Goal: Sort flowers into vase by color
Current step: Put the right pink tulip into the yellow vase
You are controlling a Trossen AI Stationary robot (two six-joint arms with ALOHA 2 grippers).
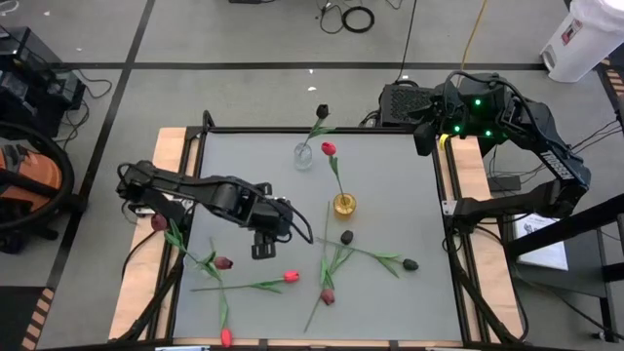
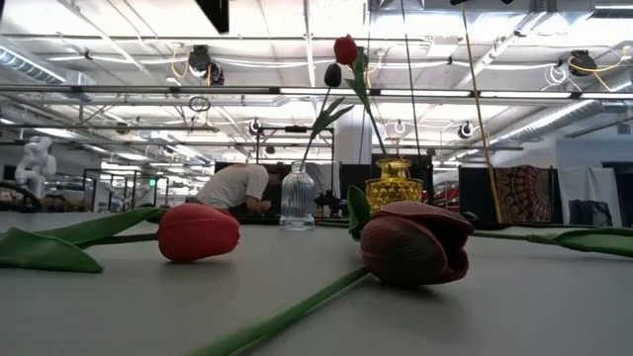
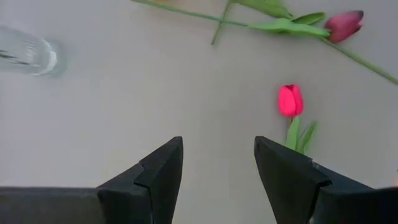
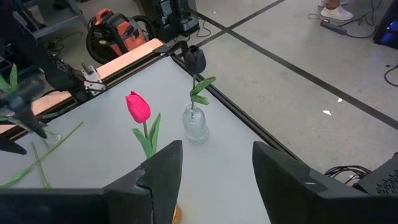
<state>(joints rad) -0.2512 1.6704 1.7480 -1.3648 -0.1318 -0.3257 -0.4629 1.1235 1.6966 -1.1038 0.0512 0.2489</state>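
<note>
Closest to the low camera we see a dark maroon tulip (image 2: 415, 242) lying on the table (image 1: 390, 175), head toward us, stem running off to the near left. Just left of it lies a red-pink tulip (image 2: 198, 231), also flat on the surface.

Going big to small from above: we note the grey table with wood side rails, then the two arms. Left gripper (image 1: 263, 237) hangs over the table's left-centre, fingers (image 3: 155, 171) clearly apart, nothing between them; its wrist view looks down at bare tabletop with a red-pink head (image 3: 290, 100) just ahead. Right gripper (image 4: 214, 165) is parked off the back right corner of the table, fingers spread too, empty, looking across at the two vases.

Clear glass vase (image 1: 304, 155) stands near the back edge and holds one black tulip (image 1: 322, 112). Yellow vase (image 1: 344, 204) stands mid-table, just right of the left gripper, and holds one red-pink tulip (image 1: 329, 148) leaning toward the glass vase.

The remaining flowers lie loose across the front half of the table, some close to the yellow vase: we count a red-pink one (image 1: 291, 277) centre front, another at the front edge (image 1: 226, 337), maroon ones (image 1: 223, 262) (image 1: 328, 295), and two black heads (image 1: 346, 236) (image 1: 410, 263) toward the right.

A person (image 2: 237, 186) is bent over far behind the table in the low view.
</note>
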